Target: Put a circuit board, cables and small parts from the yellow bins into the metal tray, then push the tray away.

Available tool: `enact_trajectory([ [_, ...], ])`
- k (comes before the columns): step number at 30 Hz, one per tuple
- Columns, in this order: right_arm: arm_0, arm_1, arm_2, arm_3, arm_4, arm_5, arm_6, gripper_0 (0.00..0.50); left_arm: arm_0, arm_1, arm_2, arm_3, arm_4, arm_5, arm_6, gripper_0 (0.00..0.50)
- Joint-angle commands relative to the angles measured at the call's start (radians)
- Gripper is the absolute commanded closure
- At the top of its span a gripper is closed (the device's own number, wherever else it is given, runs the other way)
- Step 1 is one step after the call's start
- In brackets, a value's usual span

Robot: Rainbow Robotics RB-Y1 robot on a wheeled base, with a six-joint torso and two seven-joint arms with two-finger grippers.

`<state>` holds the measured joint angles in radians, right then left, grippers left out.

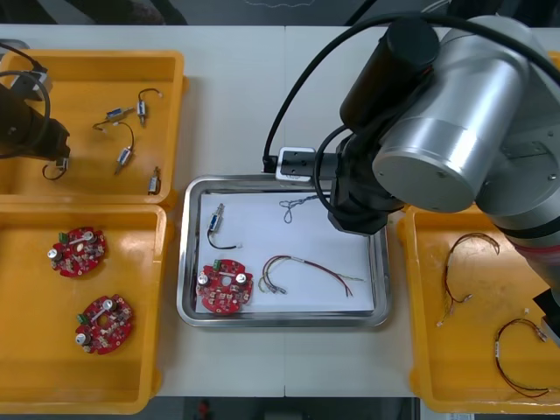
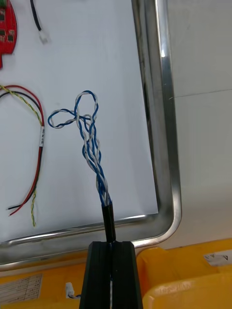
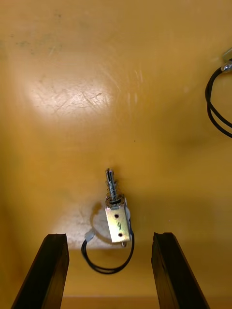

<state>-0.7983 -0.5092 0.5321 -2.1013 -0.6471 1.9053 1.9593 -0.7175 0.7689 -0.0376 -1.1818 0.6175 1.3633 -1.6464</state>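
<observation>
My right gripper (image 2: 112, 247) is shut on the black-sleeved end of a twisted blue and white cable (image 2: 92, 145). The cable's loops reach out over the white inside of the metal tray (image 1: 194, 188) near its far right corner. The cable (image 1: 297, 206) stretches out from under my right arm (image 1: 437, 114). In the tray lie a round red circuit board (image 1: 225, 287), a small metal part (image 1: 217, 219) with a black cable, and a red and yellow cable (image 1: 302, 269). My left gripper (image 3: 110, 236) hangs open over the far left yellow bin (image 1: 87, 61), its fingers either side of a small metal part (image 3: 117, 219).
The far left bin holds several small metal parts (image 1: 127, 156) with black cables. Two circuit boards (image 1: 79, 249) lie in the near left bin. Red and yellow cables (image 1: 468, 262) lie in the right bin (image 1: 420, 332), which borders the tray's right rim.
</observation>
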Motion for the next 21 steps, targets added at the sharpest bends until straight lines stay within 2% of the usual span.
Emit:
enact_trajectory([
  [1,0.005,0.020,0.077,0.084,0.041,-0.097,0.098,0.500,-0.040,0.024,-0.044,0.034,0.022,-0.059,-0.075,0.000],
  [12,0.005,0.026,0.194,0.233,0.112,-0.285,0.132,0.500,-0.020,0.012,-0.093,0.091,0.034,-0.181,-0.072,0.000],
  [14,0.005,0.026,0.210,0.259,0.116,-0.305,0.132,0.500,-0.013,0.012,-0.093,0.091,0.039,-0.191,-0.072,0.120],
  [16,0.005,0.026,0.218,0.287,0.109,-0.324,0.130,0.500,-0.010,0.012,-0.096,0.091,0.045,-0.193,-0.072,0.498],
  [21,0.005,0.028,0.249,0.322,0.118,-0.374,0.128,0.500,-0.010,0.012,-0.091,0.082,0.056,-0.190,-0.067,0.500],
])
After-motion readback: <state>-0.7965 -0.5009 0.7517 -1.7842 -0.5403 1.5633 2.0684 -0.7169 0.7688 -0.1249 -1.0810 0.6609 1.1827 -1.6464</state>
